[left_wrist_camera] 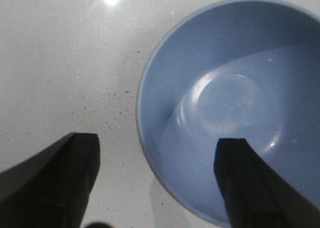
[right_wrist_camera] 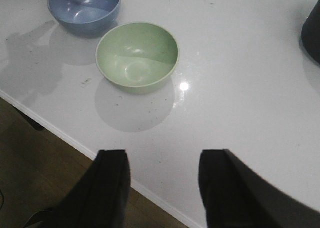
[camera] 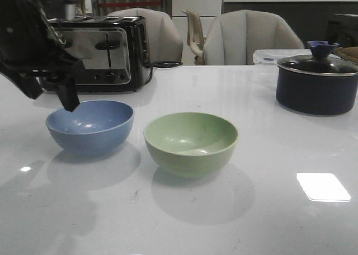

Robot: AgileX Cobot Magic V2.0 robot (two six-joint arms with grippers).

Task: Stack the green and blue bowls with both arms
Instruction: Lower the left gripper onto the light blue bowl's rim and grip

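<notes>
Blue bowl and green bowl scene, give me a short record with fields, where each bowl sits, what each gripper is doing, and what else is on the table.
blue bowl: upright, empty, on white table, robot's left
green bowl: upright, empty, beside the blue one, apart from it, not stacked
left gripper: open, straddling the blue bowl's rim, one finger inside and one outside
right gripper: open, holds nothing, back over the table's near edge
other items: toaster rear left, dark lidded pot rear right

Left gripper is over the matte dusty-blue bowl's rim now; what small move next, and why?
Probably lower the left gripper a little and close on the matte dusty-blue bowl. Its open fingers straddle the rim, one inside, one outside, and the pale sage-green bowl sits empty beside it.
</notes>
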